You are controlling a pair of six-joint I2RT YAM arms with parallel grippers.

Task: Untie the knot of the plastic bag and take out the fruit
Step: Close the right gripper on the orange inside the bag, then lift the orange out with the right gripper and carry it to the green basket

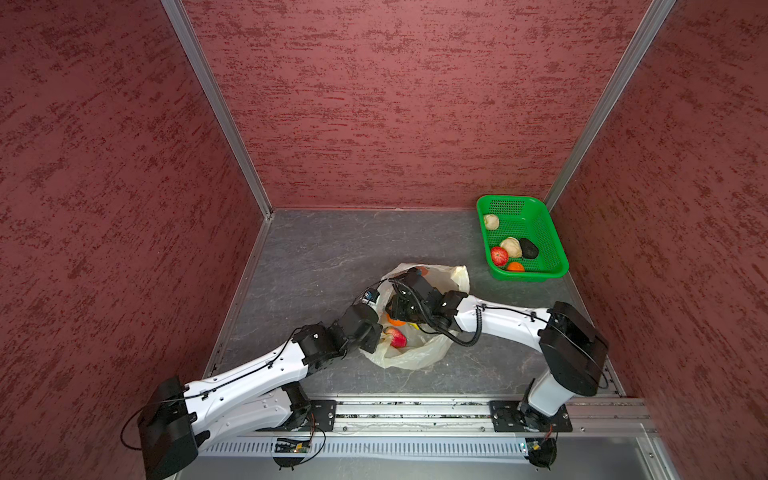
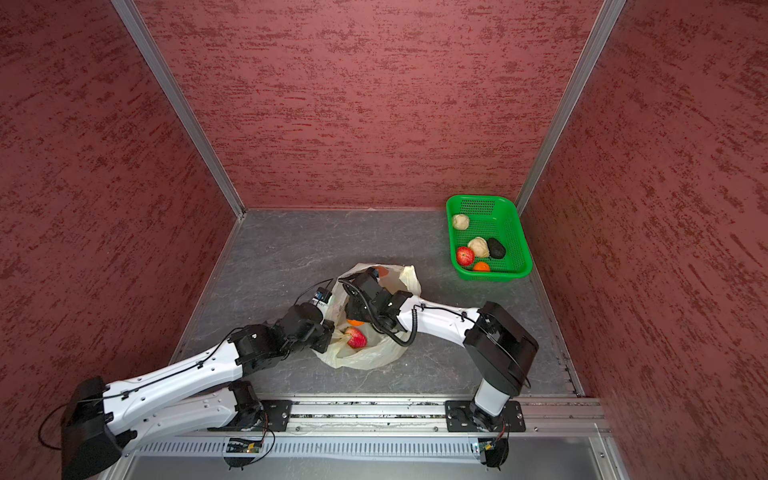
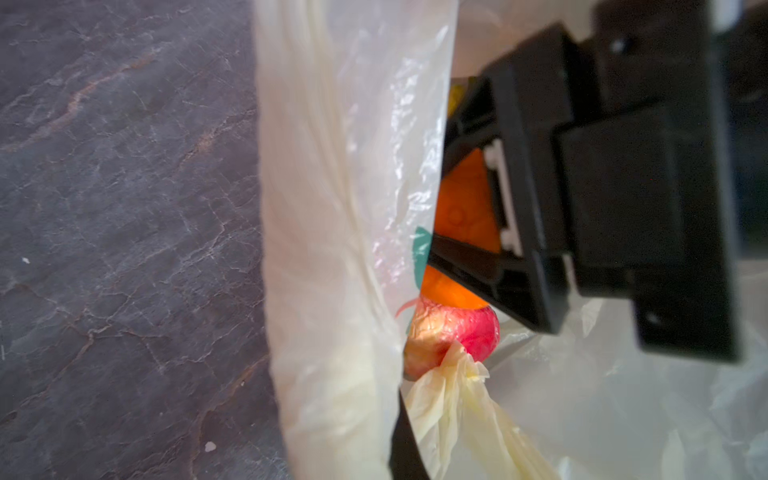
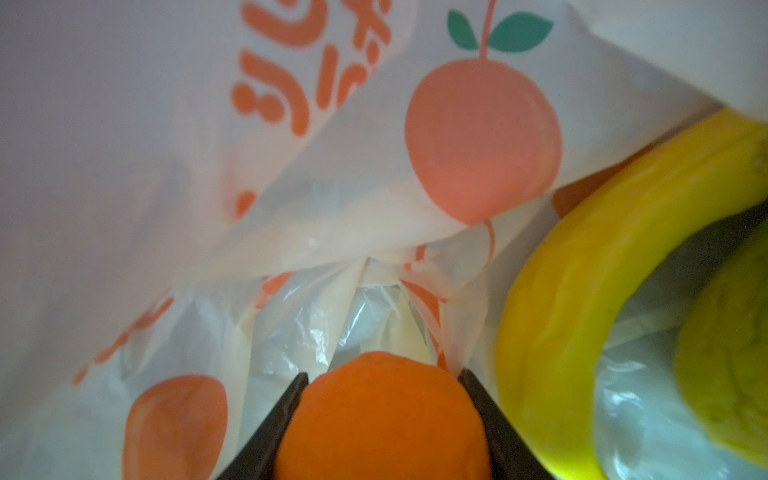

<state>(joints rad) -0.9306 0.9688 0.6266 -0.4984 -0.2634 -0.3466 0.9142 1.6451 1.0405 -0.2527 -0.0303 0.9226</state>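
The pale-yellow plastic bag (image 1: 415,355) (image 2: 370,357) lies mid-table with its mouth open; the knot is out of view. My left gripper (image 1: 377,337) (image 3: 401,415) is shut on a bunched edge of the bag at its left side. My right gripper (image 4: 384,374) reaches inside the bag, shut on an orange (image 4: 380,424) (image 3: 465,199) (image 1: 395,321). Right beside the orange lies a red apple (image 1: 397,337) (image 2: 356,337) (image 3: 457,328). In the right wrist view a yellow banana (image 4: 582,270) and a yellow-green mango (image 4: 731,353) also lie in the bag.
A green mesh basket (image 1: 557,249) (image 2: 523,245) stands at the back right by the wall. It holds two cream lumpy pieces, a red apple, a dark avocado and an orange. Red walls close in three sides, and the arm bases sit on the front rail.
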